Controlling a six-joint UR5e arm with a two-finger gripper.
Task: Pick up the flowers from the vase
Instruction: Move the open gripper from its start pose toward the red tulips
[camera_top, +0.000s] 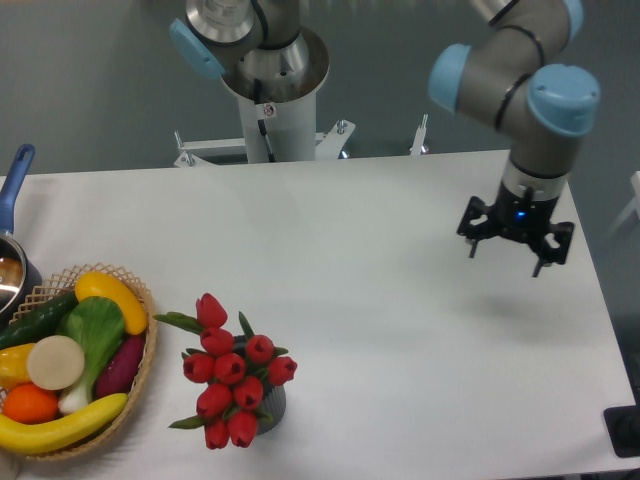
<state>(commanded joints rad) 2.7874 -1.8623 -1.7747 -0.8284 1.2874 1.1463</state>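
Gripper (513, 242): open, empty, hung above the counter (380, 310) at far right. Flowers (230, 375): upright in vase (271, 405), near edge, left of centre; lay well apart, leftward and nearer

Table (380, 330): white, matte top; fills most of the view, running below the gripper (505, 256) and far out to its left.
Wall: plain grey-green, behind the table, beyond the gripper.
Bracket (300, 140): pale metal frame with upright pins at the table's far edge, left of and behind the gripper.
Floor: dark grey strip off the table's right edge.
Light: even, diffuse; one soft shadow on the tabletop just below the gripper.
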